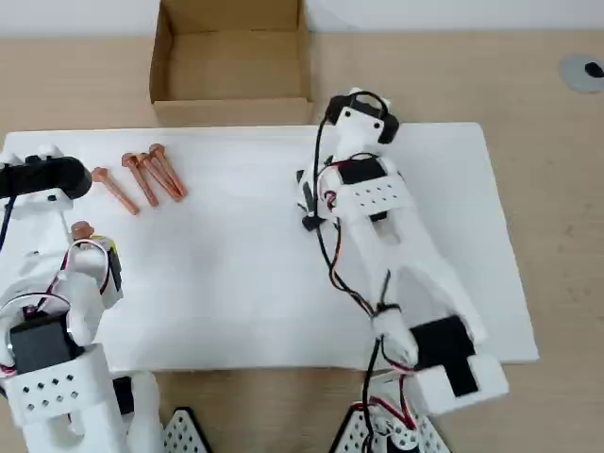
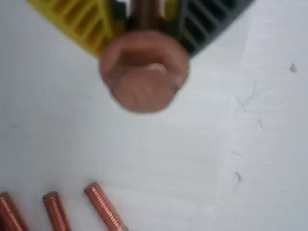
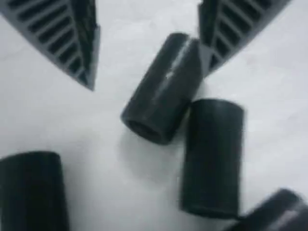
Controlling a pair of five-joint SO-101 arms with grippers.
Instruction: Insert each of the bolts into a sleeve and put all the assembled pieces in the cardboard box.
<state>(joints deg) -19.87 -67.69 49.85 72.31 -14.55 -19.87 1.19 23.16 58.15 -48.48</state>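
right wrist view had the right jaws released astride a sleeve [image 3: 161, 89] touching a second sleeve [image 3: 211, 156], so closing could have knocked both askew, while the left jaws clenched a bolt [image 2: 143, 72].

Blurred up close, cropped at the edges

From the left wrist, the held bolt [image 2: 143, 72] is a soft copper blur hard against the lens, and its shank is mostly hidden behind the head where it runs between the fingers of the left gripper [image 2: 144, 12]. Three loose bolts [image 2: 55, 211] are cut by the frame edge, with threads in and heads out. From the right wrist, a corner sleeve [image 3: 31, 190] is cropped on two sides and a second sleeve [image 3: 276, 211] is barely a sliver. From above, the right arm [image 1: 377, 203] lies over the sleeves and hides them, the left arm [image 1: 57, 377] runs off the near edge, and the cardboard box [image 1: 231, 111] loses its far wall to the frame.
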